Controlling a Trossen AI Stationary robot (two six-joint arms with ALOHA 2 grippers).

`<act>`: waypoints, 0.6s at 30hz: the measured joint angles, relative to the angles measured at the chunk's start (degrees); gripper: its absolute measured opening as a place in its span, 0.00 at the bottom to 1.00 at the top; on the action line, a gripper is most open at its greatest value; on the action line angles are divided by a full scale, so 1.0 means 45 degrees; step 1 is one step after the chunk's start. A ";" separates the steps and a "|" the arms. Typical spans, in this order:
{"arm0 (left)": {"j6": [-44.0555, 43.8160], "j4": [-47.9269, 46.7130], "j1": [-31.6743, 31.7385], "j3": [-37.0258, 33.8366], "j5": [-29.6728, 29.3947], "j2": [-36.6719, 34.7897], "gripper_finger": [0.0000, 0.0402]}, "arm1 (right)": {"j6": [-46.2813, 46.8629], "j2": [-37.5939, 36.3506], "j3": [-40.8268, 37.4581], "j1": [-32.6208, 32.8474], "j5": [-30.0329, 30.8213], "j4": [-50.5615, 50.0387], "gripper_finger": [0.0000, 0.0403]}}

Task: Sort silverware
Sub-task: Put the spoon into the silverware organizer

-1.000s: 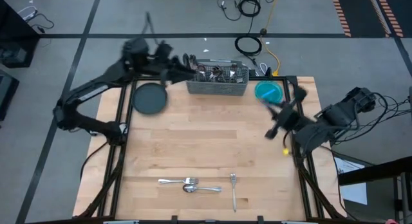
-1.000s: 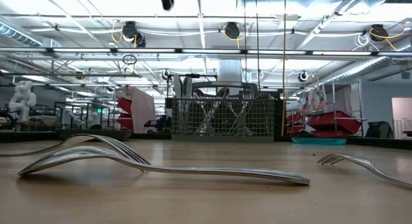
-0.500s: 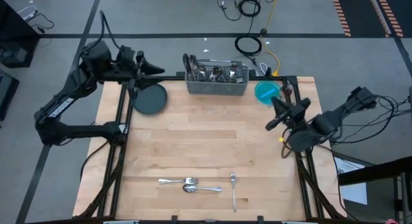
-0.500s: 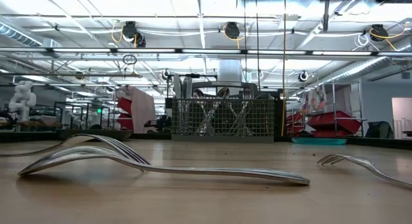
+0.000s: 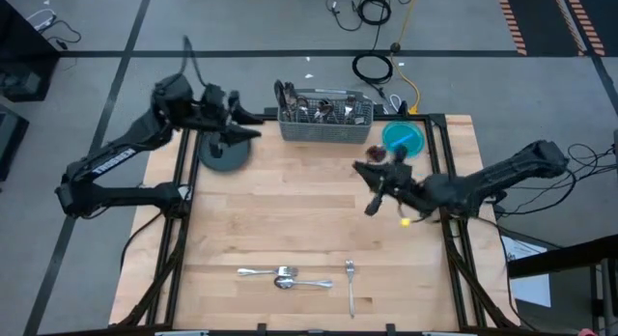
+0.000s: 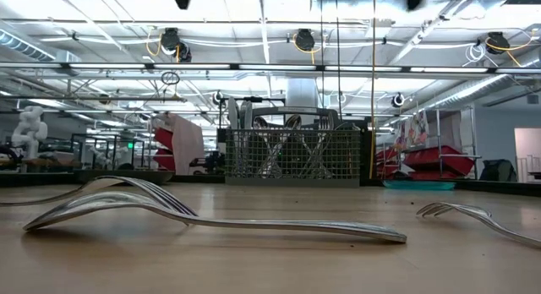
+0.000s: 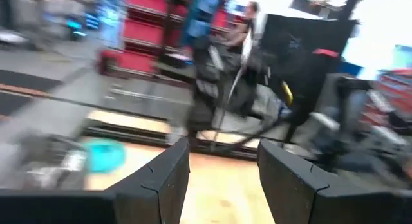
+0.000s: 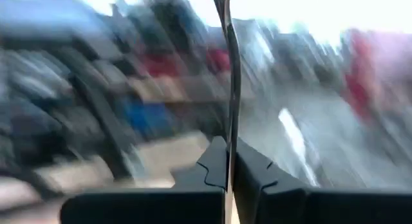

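Right gripper (image 8: 226, 161) clamped on a slim silverware piece (image 8: 230, 69), left gripper (image 7: 222, 179) wide, wooden table (image 5: 319, 220), warehouse behind.

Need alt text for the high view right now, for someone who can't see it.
Overhead: right claw, shut on a utensil, is over the table's right half; left claw is open over the dark plate. A caddy of silverware sits at the far edge, a blue bowl beside it; three utensils lie near the front.

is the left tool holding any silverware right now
No, the left tool is open, with only blurred background between its fingers.
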 joint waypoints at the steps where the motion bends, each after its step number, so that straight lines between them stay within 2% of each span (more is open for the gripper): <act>1: -0.0157 0.0421 -0.0002 -0.0275 0.0449 0.0099 0.46 | -0.1531 0.0273 0.0041 -0.0411 -0.1416 0.2098 0.00; 3: -0.0192 0.0737 -0.0005 -0.0674 0.1078 0.0168 0.46 | -0.3465 0.0592 0.0045 -0.1302 -0.2827 0.4927 0.00; 5: -0.0179 0.1163 0.0005 -0.0954 0.1233 0.0117 0.46 | -0.3893 0.0616 0.0045 -0.2465 -0.3338 0.5363 0.00; 7: -0.0070 0.1505 0.0005 -0.1169 0.1247 0.0061 0.46 | -0.2778 0.0686 0.0035 -0.3949 -0.4642 0.4907 0.00; 10: 0.0396 0.2062 0.0000 -0.1380 0.1252 0.0054 0.46 | -0.0379 0.1486 0.0026 -0.6215 -0.7652 0.5313 0.00; 14: 0.0512 0.2846 0.0002 -0.2094 0.1276 0.0039 0.43 | 0.1489 0.3543 0.0030 -0.8140 -0.9278 0.7489 0.00; 18: 0.0548 0.3248 0.0000 -0.2899 0.1301 0.0041 0.36 | 0.2502 0.6011 0.0953 -0.9065 -1.0703 0.9528 0.00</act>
